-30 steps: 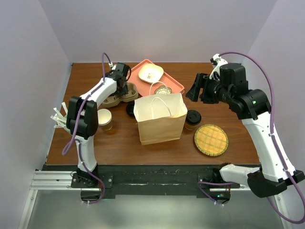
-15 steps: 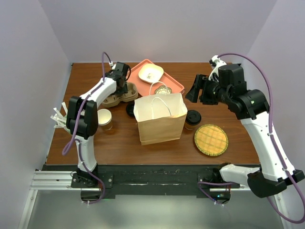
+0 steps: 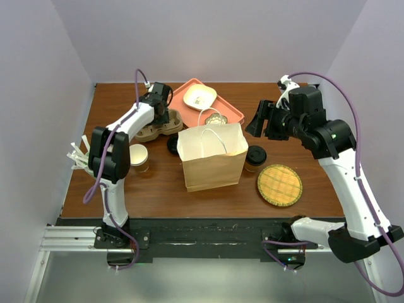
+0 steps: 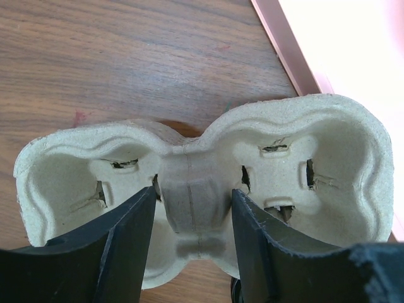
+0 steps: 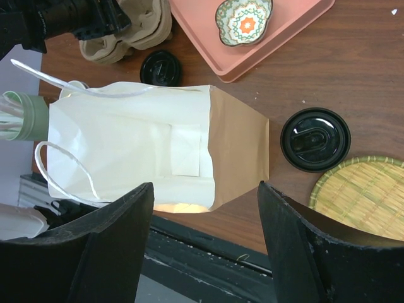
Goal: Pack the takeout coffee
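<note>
Takeout coffee (image 3: pixel 255 158), brown cup with black lid on, stands upright on the desk (image 3: pixel 126 189) just right of the paper bag (image 3: pixel 212 158), about touching its side, not in the bag; right wrist view shows its lid from above (image 5: pixel 315 139) beside the bag's brown side fold (image 5: pixel 240 151). Bag upright, mouth open, white handles up. Round woven mat (image 3: pixel 279 185) near the cup on its front right, apart from it. Right end effector (image 3: pixel 257 125) hangs in the air above and behind the cup, fingers spread wide, nothing between them. Loose black lid (image 3: pixel 173 144) lies flat at the bag's back left corner. Pink tray (image 3: pixel 230 112) behind the bag holds a cream dish (image 3: pixel 200 96) and a small patterned dish (image 3: pixel 216 119). Lidless cup (image 3: pixel 138 157) left of the bag. Left end effector (image 4: pixel 192 202) down on the pulp cup carrier (image 4: pixel 315 145) at the tray's left edge, pinching its centre ridge between both fingers, both wells empty
</note>
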